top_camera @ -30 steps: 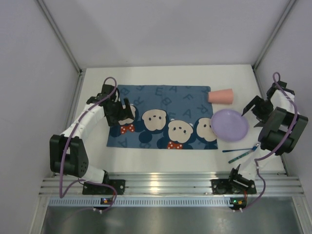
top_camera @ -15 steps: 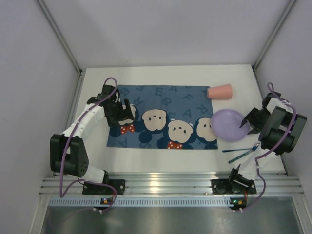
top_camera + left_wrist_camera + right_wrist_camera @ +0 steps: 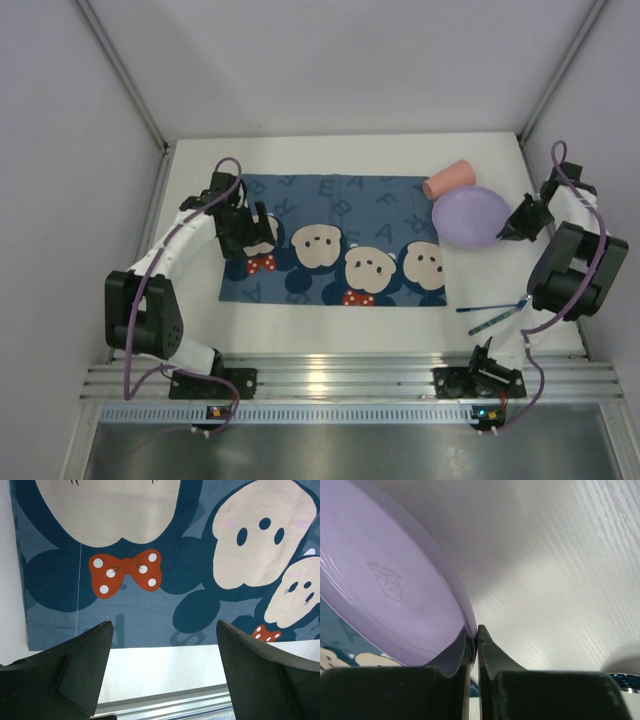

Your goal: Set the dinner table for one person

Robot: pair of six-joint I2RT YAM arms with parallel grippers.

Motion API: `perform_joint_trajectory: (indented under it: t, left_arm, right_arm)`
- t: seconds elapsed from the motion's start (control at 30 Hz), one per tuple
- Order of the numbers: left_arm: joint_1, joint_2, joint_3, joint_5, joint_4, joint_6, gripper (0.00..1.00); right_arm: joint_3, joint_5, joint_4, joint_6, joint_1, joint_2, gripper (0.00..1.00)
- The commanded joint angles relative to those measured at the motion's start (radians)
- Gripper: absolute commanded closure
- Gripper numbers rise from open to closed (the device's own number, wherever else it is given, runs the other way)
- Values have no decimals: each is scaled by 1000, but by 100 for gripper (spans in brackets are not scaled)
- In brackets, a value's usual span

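A lilac plate [image 3: 470, 215] hangs tilted at the right end of the blue bear placemat [image 3: 335, 240], raised off the white dinner table [image 3: 330, 328]. My right gripper [image 3: 513, 227] is shut on the plate's right rim. In the right wrist view the two jaws [image 3: 473, 635] pinch the thin edge of the plate [image 3: 395, 590] above the table [image 3: 560, 590]. My left gripper [image 3: 254, 237] hovers open over the placemat's left part. In the left wrist view its fingers [image 3: 165, 645] stand wide apart above the placemat [image 3: 150, 605] and the table edge [image 3: 165, 667], holding nothing.
A pink cup [image 3: 448, 178] lies on its side beside the placemat's far right corner, close to the plate. Two slim blue-handled utensils [image 3: 497, 314] lie on the table at the front right. Grey walls close in both sides and the back.
My right gripper closed on the plate's rim, lifted it and carried it toward the far side. The pink cup shifted and turned slightly. The left arm stayed put.
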Motion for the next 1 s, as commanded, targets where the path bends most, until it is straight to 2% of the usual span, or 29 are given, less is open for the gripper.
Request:
perform_joint_trajectory:
  t: [0.0, 0.17, 0.27, 0.37, 0.53, 0.67, 0.9, 0.97]
  left_arm:
    - [-3, 5, 63, -16, 10, 6, 11]
    - [-3, 12, 104, -37, -8, 1, 11]
    - [-3, 10, 123, -53, -19, -8, 11]
    - [-3, -2, 120, -66, -17, -22, 11]
    - [-3, -14, 127, -77, -32, -37, 11]
    - [-3, -42, 130, -105, -52, -35, 11]
    - [-3, -125, 74, -149, -77, -43, 11]
    - [-3, -148, 57, -151, -82, -52, 11]
  right_arm:
    - [103, -92, -7, 34, 60, -139, 100]
    - [75, -140, 3, 63, 266, -245, 100]
    - [28, -192, 68, 117, 408, -296, 100]
    - [47, -215, 132, 164, 579, -249, 100]
    - [227, -177, 148, 177, 796, 23, 100]
    - [394, -143, 80, 186, 835, 222, 100]
    - [399, -105, 76, 165, 861, 362, 100]
    - [403, -116, 76, 157, 872, 371, 65]
